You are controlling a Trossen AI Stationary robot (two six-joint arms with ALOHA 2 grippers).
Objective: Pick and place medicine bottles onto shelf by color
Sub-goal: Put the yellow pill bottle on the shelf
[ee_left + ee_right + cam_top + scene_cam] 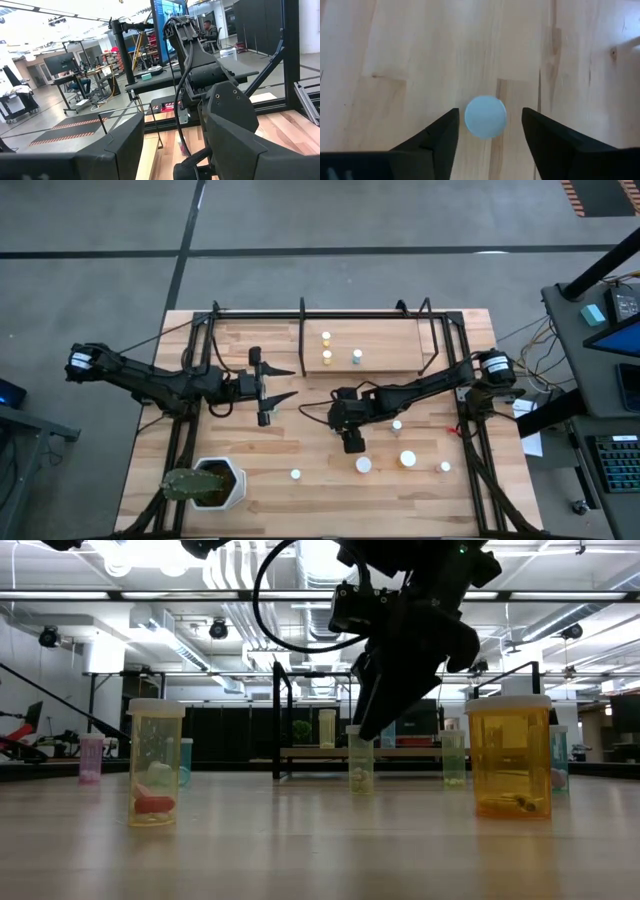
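My right gripper (487, 131) points down at a slant over the tabletop (410, 45), fingers spread, with a pale bottle cap (486, 116) centred between them; neither finger appears to touch it, though contact is hard to judge from above. In the high view this gripper (352, 442) sits mid-table, near side of the shelf (385, 345), which carries three bottles (327, 356). My left gripper (268, 387) waits with fingers open, left of centre. Further bottles (408, 459) stand on the table's near right.

White hexagonal plant pot (222, 483) at tabletop (300, 430) corner.
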